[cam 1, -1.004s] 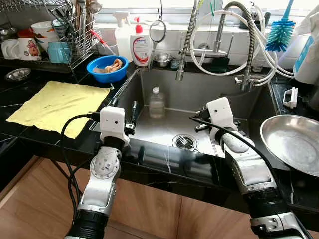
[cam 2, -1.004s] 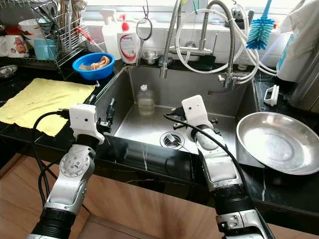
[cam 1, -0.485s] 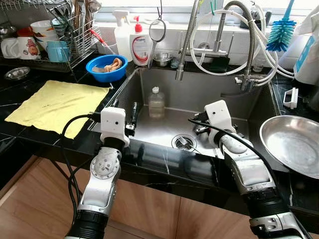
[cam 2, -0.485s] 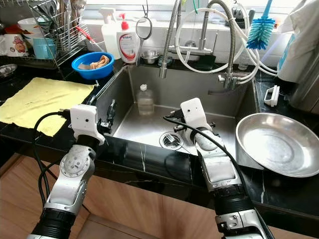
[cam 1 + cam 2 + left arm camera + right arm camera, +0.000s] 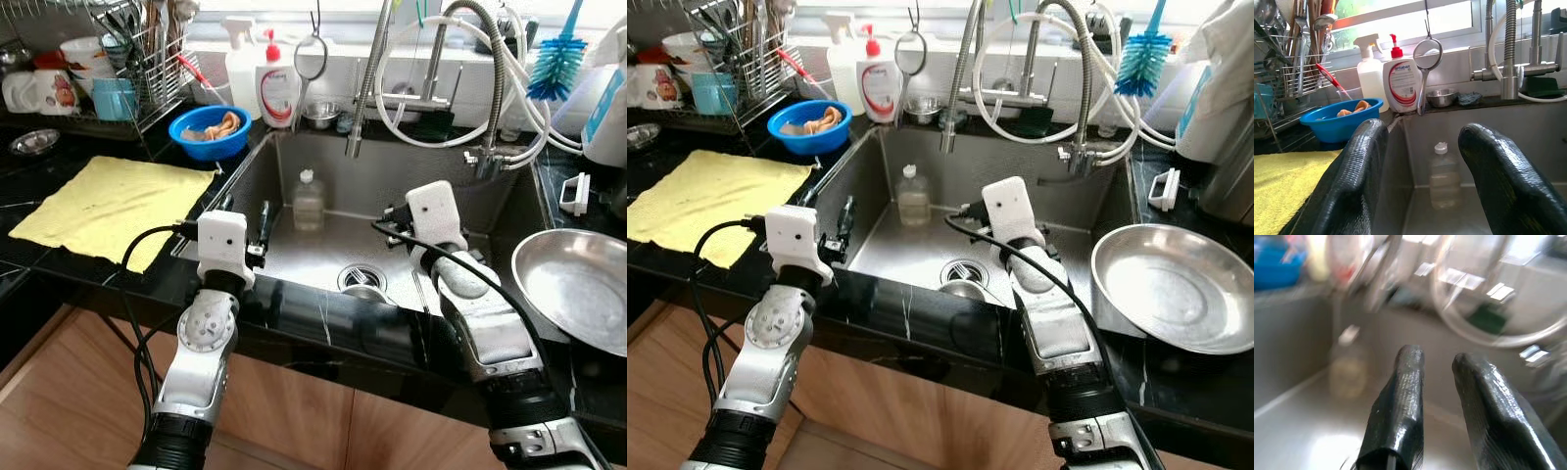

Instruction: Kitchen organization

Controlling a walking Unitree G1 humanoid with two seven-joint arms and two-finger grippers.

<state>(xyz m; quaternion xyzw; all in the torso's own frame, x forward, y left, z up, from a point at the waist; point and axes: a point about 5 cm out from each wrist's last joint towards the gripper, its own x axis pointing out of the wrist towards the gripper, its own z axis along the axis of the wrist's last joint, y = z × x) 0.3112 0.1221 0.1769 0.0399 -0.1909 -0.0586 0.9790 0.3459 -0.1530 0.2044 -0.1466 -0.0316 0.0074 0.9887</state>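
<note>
A clear plastic bottle (image 5: 308, 201) stands upright at the back of the steel sink (image 5: 323, 250), a little left of the drain (image 5: 361, 278). My left gripper (image 5: 262, 221) rests at the sink's left rim, open wide and holding nothing; in the left wrist view its fingers (image 5: 1359, 161) point towards the bottle (image 5: 1443, 176). My right gripper (image 5: 388, 217) hovers above the sink floor, right of the bottle. In the blurred right wrist view its fingers (image 5: 1400, 396) stand a narrow gap apart with nothing between them, and the bottle (image 5: 1349, 364) lies ahead.
A yellow cloth (image 5: 108, 201) lies on the black counter at the left. Behind it are a blue bowl (image 5: 211, 132), a soap bottle (image 5: 278, 90) and a dish rack (image 5: 118, 59). A large steel bowl (image 5: 578, 289) sits on the right. Faucet hoses (image 5: 441, 88) hang over the sink.
My right gripper has lifted a little and shifted toward the back of the sink. The left arm has stayed where it was.
</note>
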